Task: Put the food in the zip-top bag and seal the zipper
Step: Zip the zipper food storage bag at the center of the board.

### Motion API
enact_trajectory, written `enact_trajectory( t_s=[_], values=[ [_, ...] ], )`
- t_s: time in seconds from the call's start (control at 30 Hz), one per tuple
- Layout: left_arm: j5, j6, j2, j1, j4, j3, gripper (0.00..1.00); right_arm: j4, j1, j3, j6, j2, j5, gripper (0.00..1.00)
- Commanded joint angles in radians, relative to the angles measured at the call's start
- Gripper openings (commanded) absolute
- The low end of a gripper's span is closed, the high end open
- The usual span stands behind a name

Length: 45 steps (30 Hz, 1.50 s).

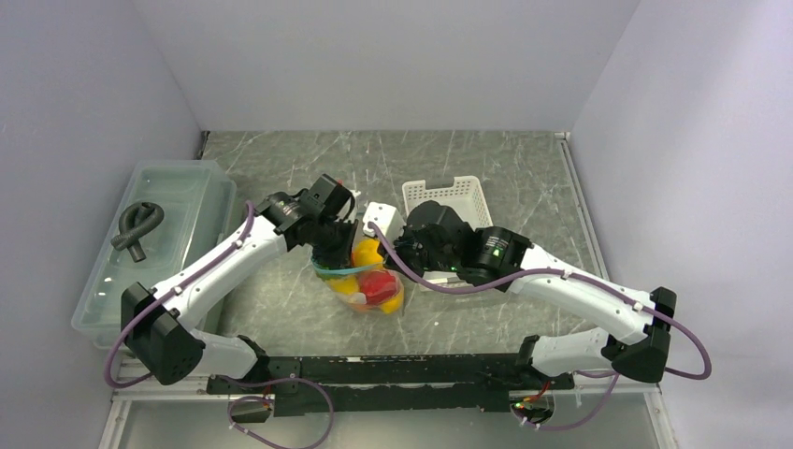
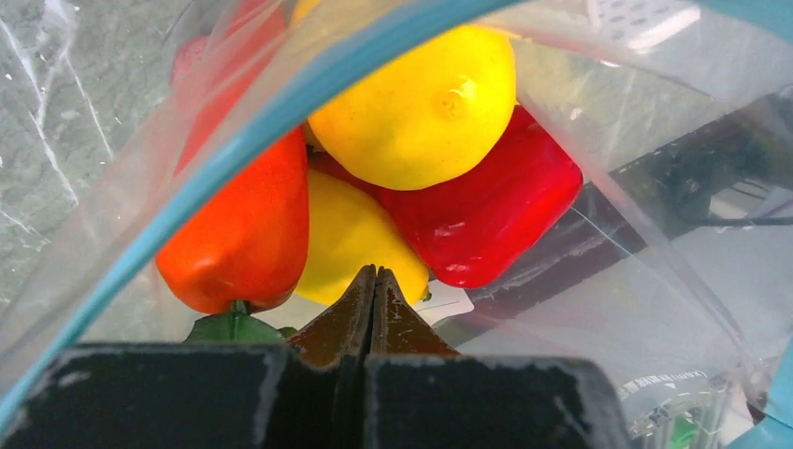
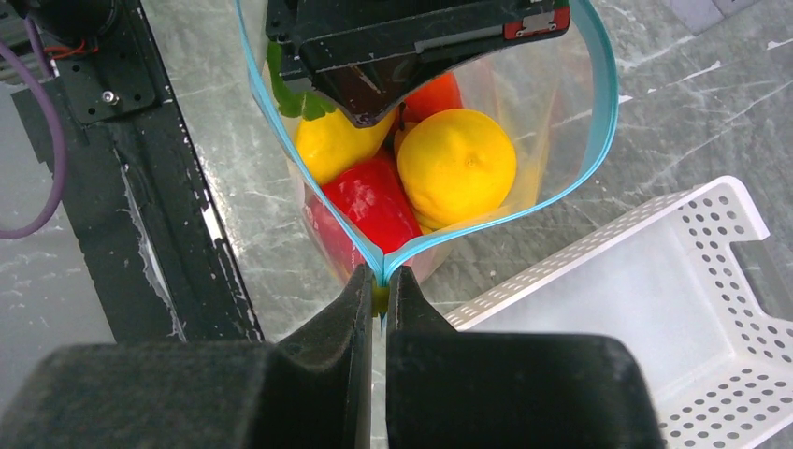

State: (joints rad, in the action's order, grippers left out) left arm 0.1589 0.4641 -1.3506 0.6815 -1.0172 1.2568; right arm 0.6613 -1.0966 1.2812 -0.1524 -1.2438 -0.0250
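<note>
L tool empty, R tool pinching bag mouth

- Left arm rises from its base at the near left and slants right toward the middle, with the wrist bent downward.
- Left gripper: fingers pressed tip to tip, seemingly with nothing pinched between them, though the view is too close to be sure.
- Right arm runs low from its base at the near right and stretches left.
- Right gripper: fingers clamped on the bag's rim where its two sides meet.
- The two grippers face each other, near but apart.
</note>
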Motion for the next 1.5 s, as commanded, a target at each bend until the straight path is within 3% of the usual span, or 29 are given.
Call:
enact_trajectory(
  t_s=[0.0, 0.3, 0.73, 1.13, 1.47],
  values=[
    [-0.016, -0.014, 0.003, 0.018, -0.013, 0.067, 0.02, -0.052, -0.005, 0.004, 0.012, 0.033, 0.023, 0.00],
    [0.003, -0.027, 0.019, 0.019, 0.029, 0.204, 0.22, -0.052, -0.005, -0.025, -0.009, 0.056, 0.003, 0.00],
    [0.000, -0.134, 0.038, 0.020, 0.069, 0.335, 0.33, -0.034, -0.006, -0.065, -0.183, 0.130, -0.146, 0.00],
    [0.166, -0.265, 0.256, 0.019, 0.251, 0.212, 0.65, 0.125, -0.008, 0.132, -0.397, 0.065, -0.364, 0.00],
    [0.440, -0.326, 0.363, 0.019, 0.387, 0.087, 0.75, 0.258, -0.024, 0.270, -0.459, -0.001, -0.491, 0.00]
  ],
)
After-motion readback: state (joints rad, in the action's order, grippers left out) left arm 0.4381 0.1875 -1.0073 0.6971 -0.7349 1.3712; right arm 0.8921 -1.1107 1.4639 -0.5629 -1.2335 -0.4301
